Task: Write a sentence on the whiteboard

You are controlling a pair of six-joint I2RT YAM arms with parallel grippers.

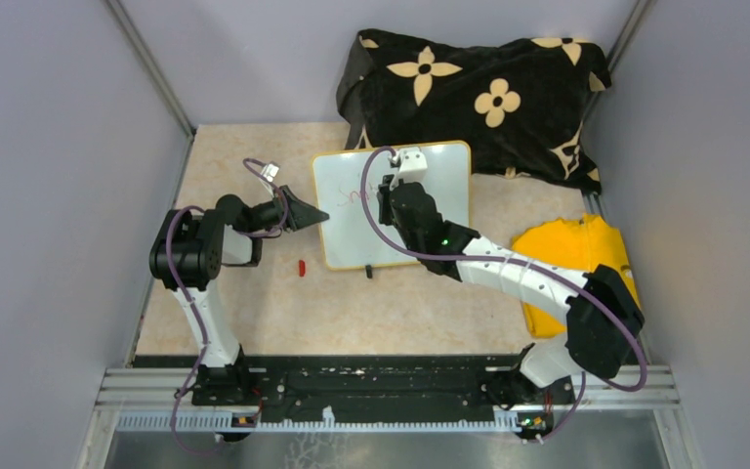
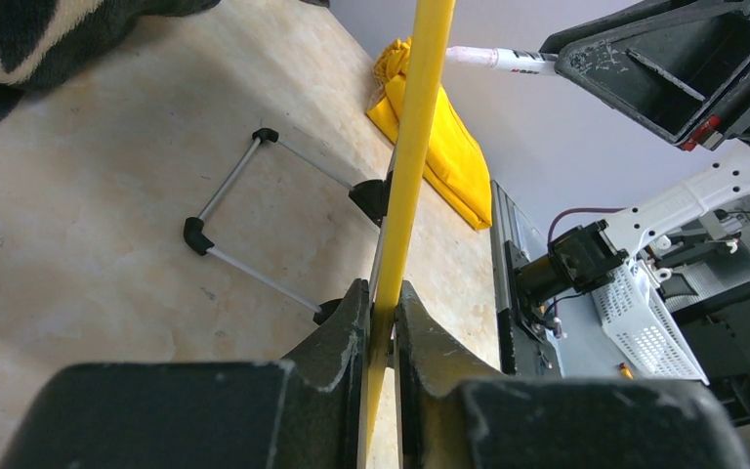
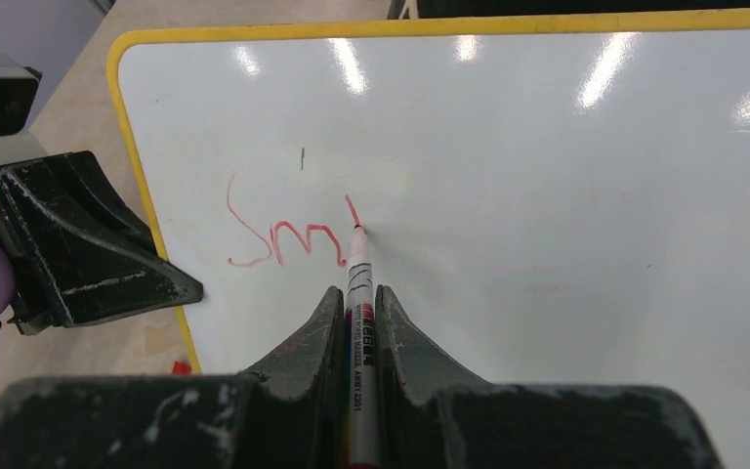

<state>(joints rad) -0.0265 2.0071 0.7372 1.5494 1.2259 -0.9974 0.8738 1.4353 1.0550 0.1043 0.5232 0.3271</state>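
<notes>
On the whiteboard [image 3: 566, 195], marker [image 3: 356, 262] touches lettering [image 3: 291, 237] (red); right end effector [image 3: 357, 293] grips it.

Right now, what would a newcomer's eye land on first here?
The red lettering on the whiteboard, reading "Sm" plus one stroke, with the marker tip touching the board, pinched in the right gripper. Next, the left gripper clamping the board's yellow frame at its left edge. Behind the board, a black flowered cloth lies at the back of the table.
</notes>
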